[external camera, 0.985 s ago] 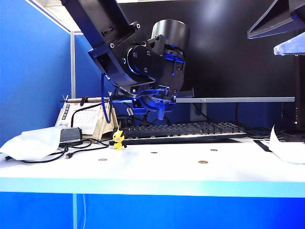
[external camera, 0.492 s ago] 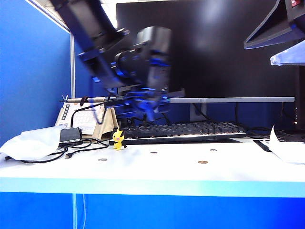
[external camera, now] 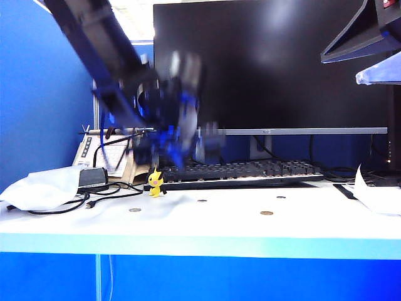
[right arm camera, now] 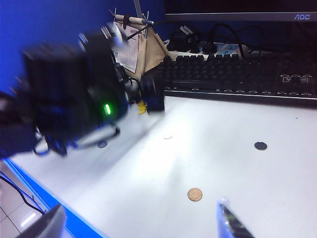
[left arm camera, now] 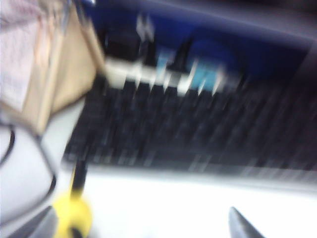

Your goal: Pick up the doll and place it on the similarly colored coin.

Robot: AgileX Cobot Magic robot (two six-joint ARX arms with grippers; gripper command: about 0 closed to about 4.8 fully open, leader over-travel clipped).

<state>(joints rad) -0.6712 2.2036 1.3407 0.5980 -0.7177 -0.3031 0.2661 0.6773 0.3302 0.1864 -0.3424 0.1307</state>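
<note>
The doll (external camera: 155, 184), a tiny yellow figure, stands on the white table in front of the keyboard's left end. My left gripper (external camera: 175, 150), blurred by motion, hangs just above and to the right of it. In the left wrist view the left gripper (left arm camera: 143, 229) is open, its fingers far apart, and the doll (left arm camera: 73, 215) sits just inside one fingertip (left arm camera: 42, 225), not gripped. The brassy coin (external camera: 267, 213) lies flat towards the table's front, right of the middle. My right gripper (right arm camera: 141, 225) is open and empty, raised over the table with the coin (right arm camera: 194, 194) ahead of it.
A black keyboard (external camera: 241, 171) and a monitor (external camera: 269, 63) stand behind the doll. A desk calendar (external camera: 116, 157), cables (external camera: 94, 194) and a white bag (external camera: 37, 188) crowd the left. A dull coin (external camera: 135, 210) and darker coins (external camera: 202, 200) (right arm camera: 260, 146) lie about. Paper (external camera: 376, 194) lies at the right.
My left arm has swung to the left and lower, towards the doll, and is still blurred by motion. The doll and the coins have not moved.
</note>
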